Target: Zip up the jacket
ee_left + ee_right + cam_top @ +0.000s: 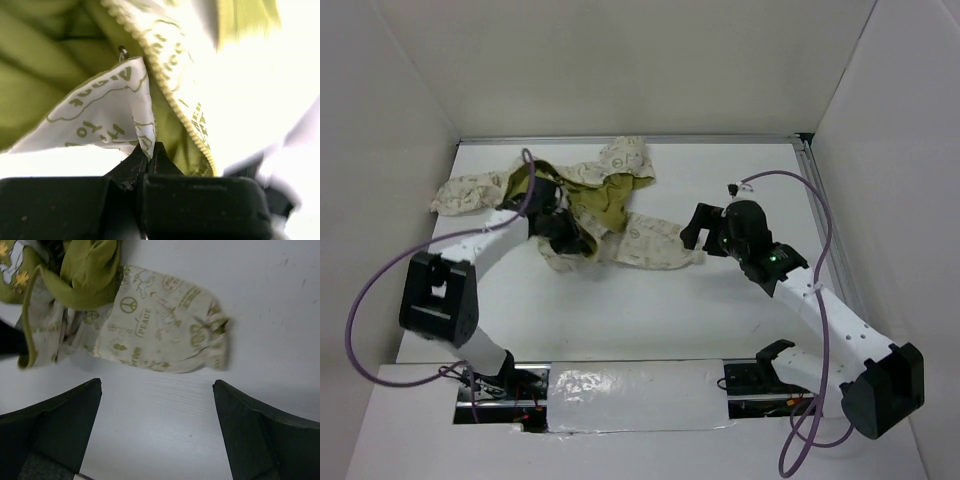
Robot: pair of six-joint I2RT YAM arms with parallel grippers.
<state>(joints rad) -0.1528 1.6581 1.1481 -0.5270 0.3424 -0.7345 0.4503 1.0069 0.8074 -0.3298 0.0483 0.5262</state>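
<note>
The cream jacket (620,205) with olive-green print and lining lies crumpled at the back left of the table, one sleeve (660,243) stretched toward the right. My left gripper (563,228) is shut on a cream front edge of the jacket (107,112); a row of zipper teeth (172,95) runs just to its right, and a small metal piece (122,51) shows above. My right gripper (705,228) is open and empty, just right of the sleeve's cuff (212,337), above bare table.
White walls enclose the table (650,310) on three sides. A metal rail (825,225) runs along the right edge. Purple cables (365,290) loop off both arms. A foil-covered strip (635,395) lies at the near edge between the arm bases.
</note>
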